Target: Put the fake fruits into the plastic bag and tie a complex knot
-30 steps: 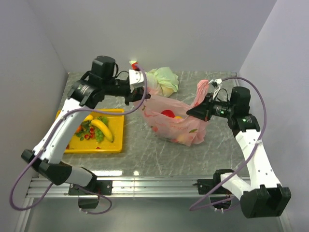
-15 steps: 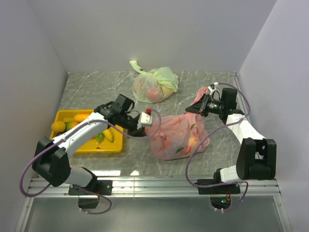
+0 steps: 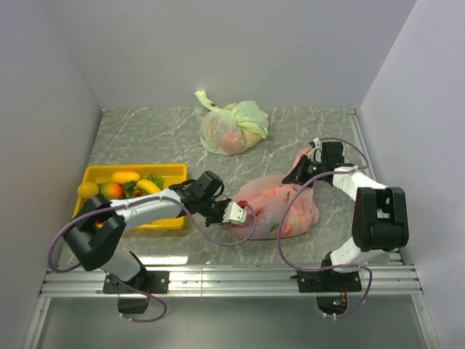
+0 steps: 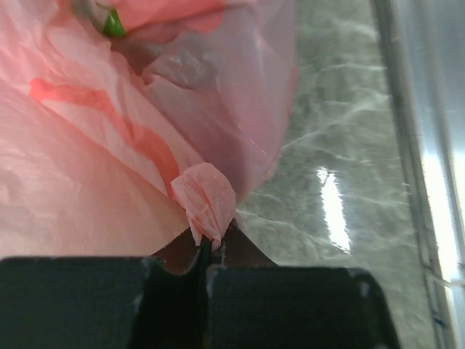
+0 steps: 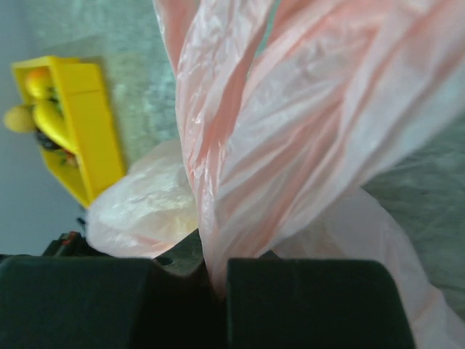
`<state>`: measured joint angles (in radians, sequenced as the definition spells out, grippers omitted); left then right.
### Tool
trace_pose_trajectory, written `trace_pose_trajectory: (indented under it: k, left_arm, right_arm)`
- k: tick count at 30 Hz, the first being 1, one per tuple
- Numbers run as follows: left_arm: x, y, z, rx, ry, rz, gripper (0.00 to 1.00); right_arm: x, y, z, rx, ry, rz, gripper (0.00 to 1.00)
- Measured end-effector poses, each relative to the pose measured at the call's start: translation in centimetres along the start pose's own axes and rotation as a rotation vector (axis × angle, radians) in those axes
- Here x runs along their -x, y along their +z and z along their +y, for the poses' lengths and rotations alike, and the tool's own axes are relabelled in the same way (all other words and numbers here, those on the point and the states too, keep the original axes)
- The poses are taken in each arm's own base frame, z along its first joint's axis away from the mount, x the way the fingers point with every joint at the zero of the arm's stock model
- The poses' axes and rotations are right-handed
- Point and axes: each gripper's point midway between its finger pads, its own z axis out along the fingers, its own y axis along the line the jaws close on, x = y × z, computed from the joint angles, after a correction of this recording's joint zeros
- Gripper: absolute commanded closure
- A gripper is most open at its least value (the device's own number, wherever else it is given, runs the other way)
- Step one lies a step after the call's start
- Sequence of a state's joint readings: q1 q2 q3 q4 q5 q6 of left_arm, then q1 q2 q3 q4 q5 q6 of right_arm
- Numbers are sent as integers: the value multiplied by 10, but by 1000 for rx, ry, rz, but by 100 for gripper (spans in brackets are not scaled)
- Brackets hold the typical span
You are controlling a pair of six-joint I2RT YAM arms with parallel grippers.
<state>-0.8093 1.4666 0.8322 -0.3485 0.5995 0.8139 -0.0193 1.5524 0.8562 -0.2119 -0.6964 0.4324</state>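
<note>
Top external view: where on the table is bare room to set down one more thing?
Free: marble between the yellow tray and the knotted green bag; also the gap between that bag and the pink bag. Crowded: around the pink bag, pinched by left fingers and right fingers.

One pink plastic bag (image 3: 280,207), one green-white knotted bag (image 3: 234,129), one yellow tray (image 3: 168,168).

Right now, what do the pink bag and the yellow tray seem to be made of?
Pink bag: thin plastic film, translucent, faintly glossy; it crinkles and twists into fine folds. Yellow tray: probably rigid plastic, smooth; its rim is straight and evenly coloured.
</note>
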Motion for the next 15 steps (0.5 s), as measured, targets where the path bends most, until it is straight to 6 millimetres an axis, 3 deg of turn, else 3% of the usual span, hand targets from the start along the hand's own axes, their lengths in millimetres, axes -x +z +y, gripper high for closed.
trace_pose_trajectory:
  k: [6, 15]
  left_arm:
    - [-24, 24, 11, 10, -15, 65, 100]
    - [-28, 22, 24, 45, 7, 88, 100]
  right_arm:
    - [-8, 12, -26, -65, -37, 41, 100]
    - [-3, 16, -32, -103, -107, 55, 100]
